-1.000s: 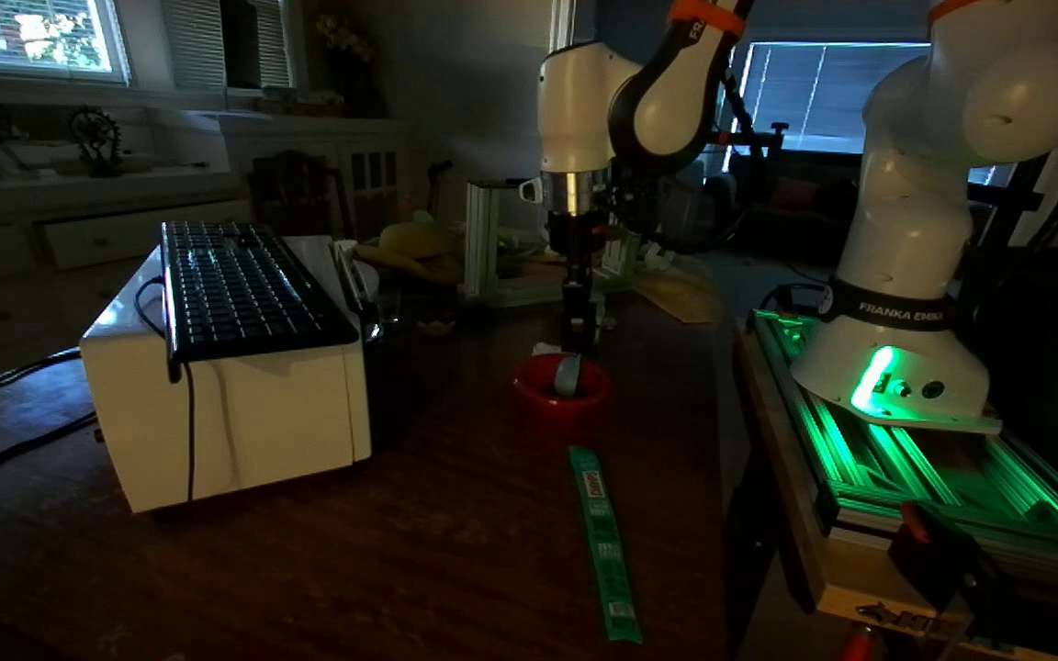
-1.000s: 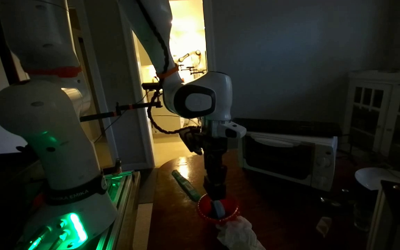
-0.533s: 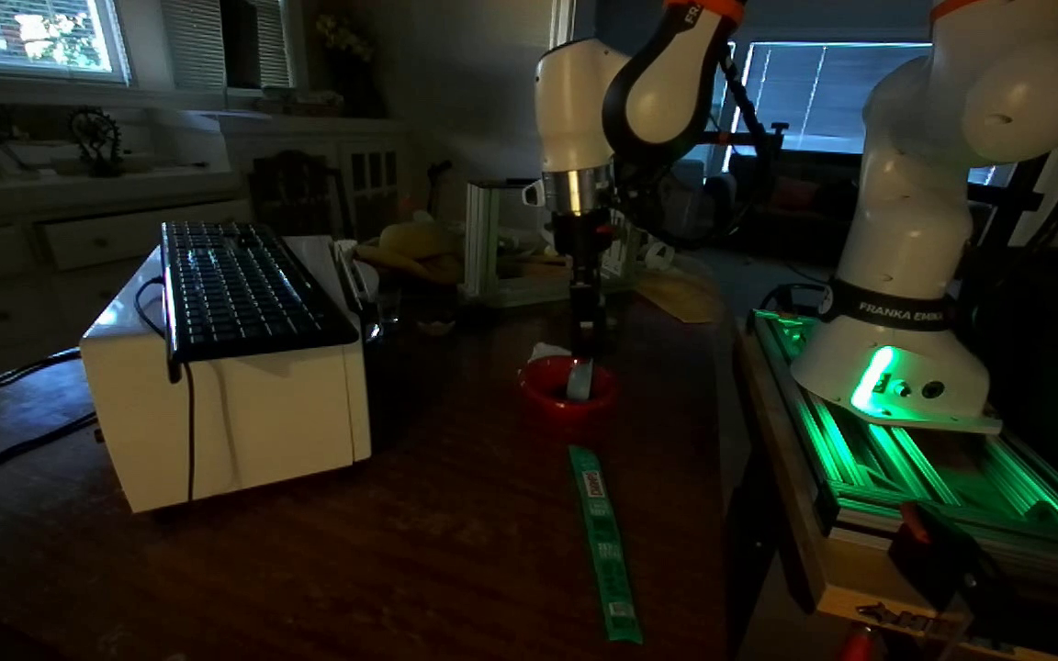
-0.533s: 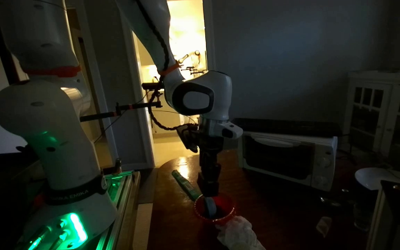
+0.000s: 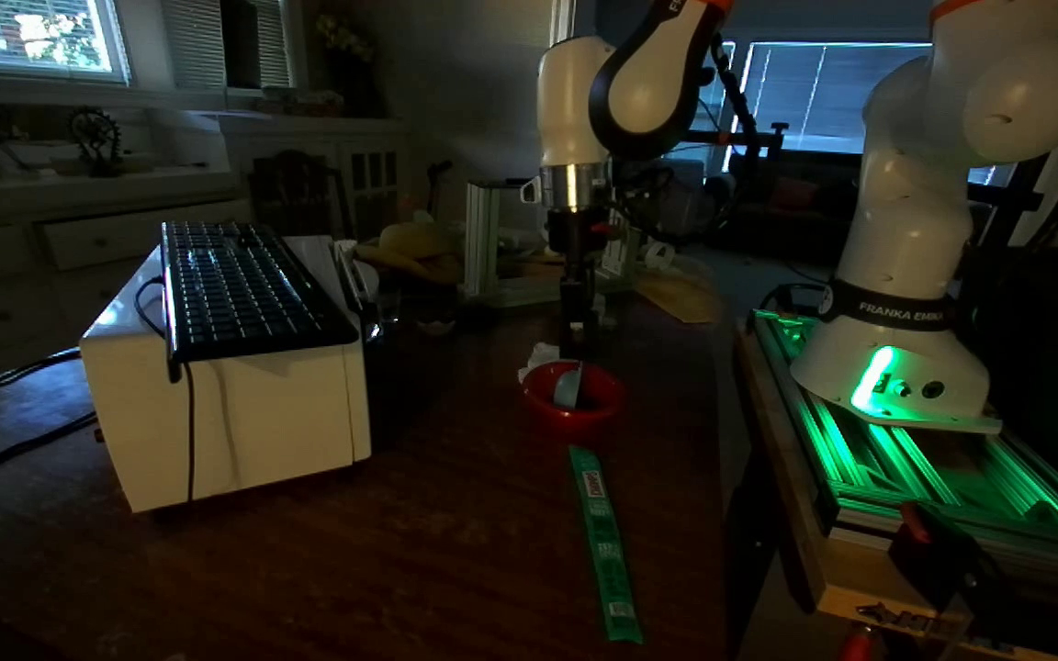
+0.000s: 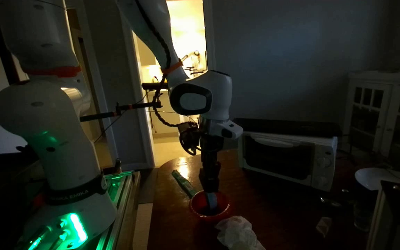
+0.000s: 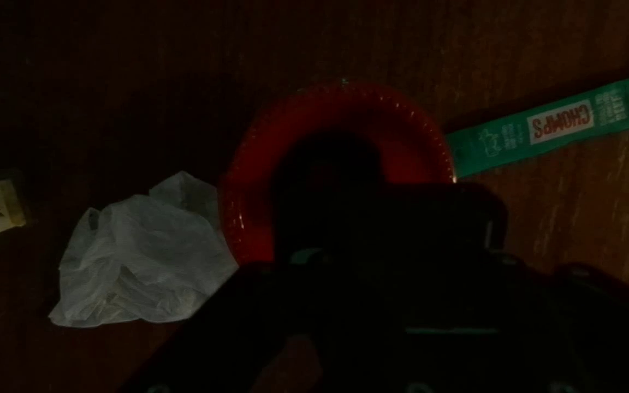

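My gripper [image 5: 576,345] points down over a red bowl [image 5: 543,413], shut on a light blue-grey flat object [image 5: 568,389]. In an exterior view the object [image 6: 212,201] hangs tilted inside the bowl [image 6: 193,210]. Whether it touches the bowl's inside is hard to tell. The wrist view is very dark: the gripper covers the lower middle, and a black rounded shape covers much of the bowl [image 7: 249,158]. Beside the bowl lies a crumpled white bag [image 7: 150,256]. On the opposite side is a green CHOMPS stick wrapper [image 7: 560,121], its end close to the rim.
A white toaster oven [image 5: 244,422] with a black keyboard [image 5: 244,289] on top stands on the table. A white plate [image 6: 377,177], a small packet [image 6: 324,226] and a metal frame [image 5: 481,243] are further off. The table edge runs near the robot's base [image 5: 896,376].
The bowl has slid away from the white bag toward the green wrapper. My gripper and the held object have swung slightly to and fro within it, still gripped.
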`<state>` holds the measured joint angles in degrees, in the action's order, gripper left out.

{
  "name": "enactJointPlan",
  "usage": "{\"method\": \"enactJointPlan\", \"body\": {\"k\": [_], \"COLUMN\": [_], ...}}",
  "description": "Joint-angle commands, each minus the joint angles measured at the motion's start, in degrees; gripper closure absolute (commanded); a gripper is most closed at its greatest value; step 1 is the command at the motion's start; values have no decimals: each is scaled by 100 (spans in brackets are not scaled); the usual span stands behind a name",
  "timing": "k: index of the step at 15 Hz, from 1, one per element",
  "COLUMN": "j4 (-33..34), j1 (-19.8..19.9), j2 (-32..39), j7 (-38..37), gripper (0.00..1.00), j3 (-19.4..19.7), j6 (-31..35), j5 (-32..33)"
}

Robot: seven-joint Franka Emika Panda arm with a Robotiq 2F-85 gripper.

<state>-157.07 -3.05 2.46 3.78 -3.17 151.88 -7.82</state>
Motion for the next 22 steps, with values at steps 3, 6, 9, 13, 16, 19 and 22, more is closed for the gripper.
{"method": "enactJointPlan", "body": {"k": [3, 6, 9, 13, 16, 19, 22], "j4": [-28, -7, -14, -19, -19, -20, -25], "j1": [39, 48, 66, 81, 89, 92, 87], "j2": [96, 159, 112, 8, -24, -29, -30], "j7": [-20, -316, -747, -1140, -850, -449, -89], "gripper": [78, 78, 78, 78, 78, 78, 78], "j3": [14, 123, 289, 423, 329, 203, 92], "j6": [490, 623, 559, 298, 38, -222, -280], "j5": [-21, 467, 1214, 1920, 1566, 1013, 456]}}
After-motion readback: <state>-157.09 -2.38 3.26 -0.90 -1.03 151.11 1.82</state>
